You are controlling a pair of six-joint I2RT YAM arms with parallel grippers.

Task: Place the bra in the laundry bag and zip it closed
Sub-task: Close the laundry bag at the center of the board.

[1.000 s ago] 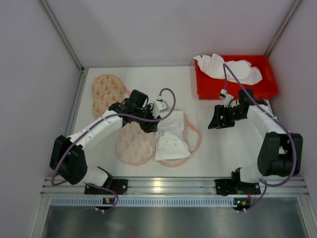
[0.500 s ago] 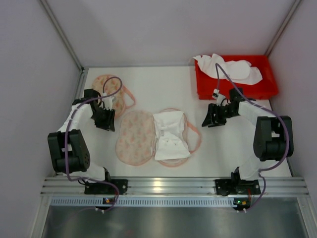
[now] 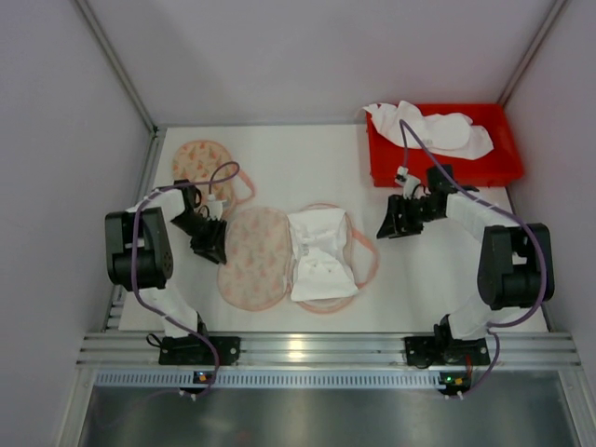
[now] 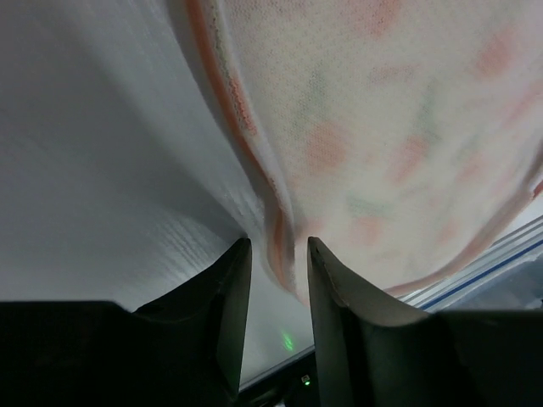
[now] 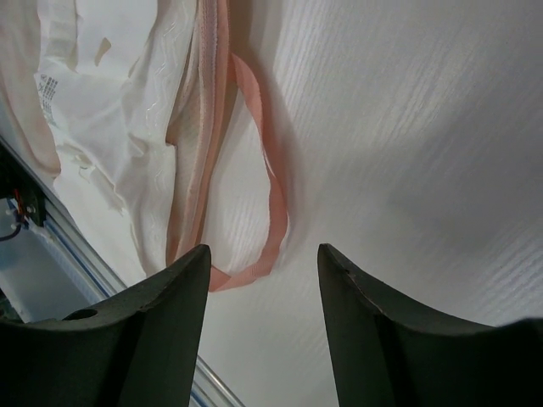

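Observation:
The laundry bag [image 3: 250,261] lies open mid-table, a floral mesh shell with pink trim. A white bra [image 3: 321,253] rests on its right half. My left gripper [image 3: 212,247] sits low at the bag's left edge. In the left wrist view the bag's [image 4: 382,127] pink rim runs down between the narrowly parted fingers of the left gripper [image 4: 278,254], with gaps on both sides. My right gripper [image 3: 389,228] hangs open just right of the bag. In the right wrist view the right gripper [image 5: 263,259] holds nothing, with the bag's pink loop [image 5: 276,195] and the bra [image 5: 102,110] ahead.
A red bin [image 3: 391,172] at the back right holds white garments [image 3: 438,126]. A second floral bag [image 3: 198,166] lies at the back left. Side walls close in on both sides, and a metal rail runs along the near edge.
My left arm swung from over the bag out to the left, then came back to the bag's left edge. The right gripper edged left toward the bag and narrowed a little.

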